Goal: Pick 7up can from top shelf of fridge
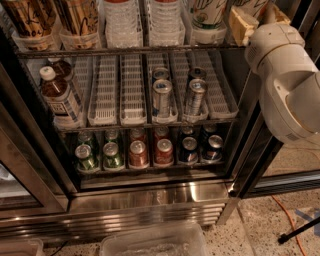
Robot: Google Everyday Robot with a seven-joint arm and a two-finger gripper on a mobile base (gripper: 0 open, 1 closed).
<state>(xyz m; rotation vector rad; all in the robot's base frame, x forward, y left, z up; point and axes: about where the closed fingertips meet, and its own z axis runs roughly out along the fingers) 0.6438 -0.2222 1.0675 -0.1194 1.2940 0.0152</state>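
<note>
The 7up can (207, 12), white with green lettering, stands in a clear bin at the right end of the top shelf (125, 50) of the fridge (150, 197); its top is cut off by the picture's upper edge. My gripper (248, 22), with yellowish pads, is at the upper right, with its fingers on either side of the can and at the shelf's height. The bulky white arm (287, 85) behind it hides the fridge's right door post.
Tall tan cans (75, 15) and clear bottles (120, 17) fill the rest of the top rack. Below it are white slotted lanes with blue-silver cans (161, 95) and brown bottles (57, 97), then small cans. A plastic bin (155, 242) lies on the floor.
</note>
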